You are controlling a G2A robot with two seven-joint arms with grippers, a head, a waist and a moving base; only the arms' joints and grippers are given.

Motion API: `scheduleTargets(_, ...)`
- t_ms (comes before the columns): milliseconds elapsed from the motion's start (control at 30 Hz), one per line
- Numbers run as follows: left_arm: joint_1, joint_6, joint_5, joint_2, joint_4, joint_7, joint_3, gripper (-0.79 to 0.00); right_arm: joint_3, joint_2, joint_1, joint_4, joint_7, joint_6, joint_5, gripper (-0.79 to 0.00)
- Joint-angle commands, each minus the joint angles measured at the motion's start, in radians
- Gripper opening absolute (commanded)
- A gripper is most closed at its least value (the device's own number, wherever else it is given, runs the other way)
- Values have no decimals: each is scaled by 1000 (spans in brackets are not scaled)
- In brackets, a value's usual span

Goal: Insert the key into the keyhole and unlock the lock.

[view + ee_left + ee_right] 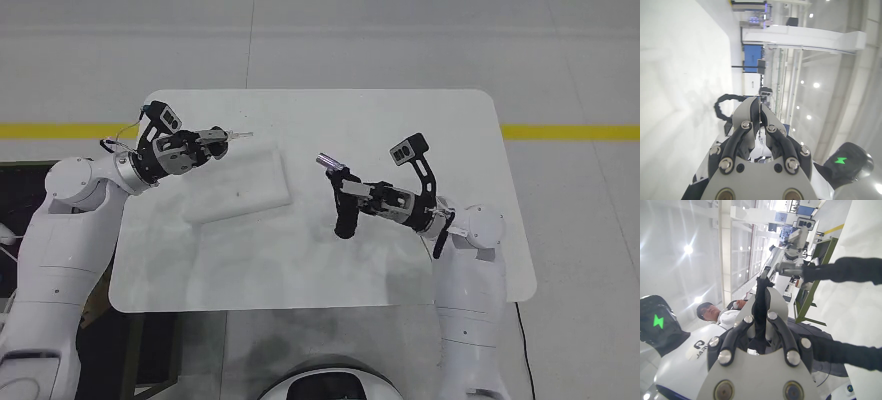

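My right gripper (763, 295) has its fingers (779, 302) closed on the black-sleeved lock (761, 321). A metal tip (764, 273) pokes out just past the gripper. Just beside the gripper, a metal cylinder (789, 270) joins a black cable (848, 273). The left gripper (799, 238) sits well beyond mine.

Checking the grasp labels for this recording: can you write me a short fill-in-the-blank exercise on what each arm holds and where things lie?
1. The left gripper is ___ on the key.
2. The right gripper grips the lock, whose body is ___ with a silver end.
3. The key and the lock are ___, the key not yet in the keyhole.
4. The white pad on the table lies nearer the ___ gripper.

Missing words: shut; black; apart; left.
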Motion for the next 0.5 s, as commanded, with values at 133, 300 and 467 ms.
scheduleTargets(133, 39, -52, -14, -16, -73, -83, 16, -785, -55, 26, 28, 66, 27, -145, 12, -785)
scheduleTargets(300, 43, -106, 6, -19, -62, -127, -18, -785, -100, 56, 35, -15, -11, -188, -124, -785)
scheduleTargets(467, 43, -106, 6, -19, -62, -127, -18, -785, -100, 56, 35, -15, -11, -188, -124, -785)
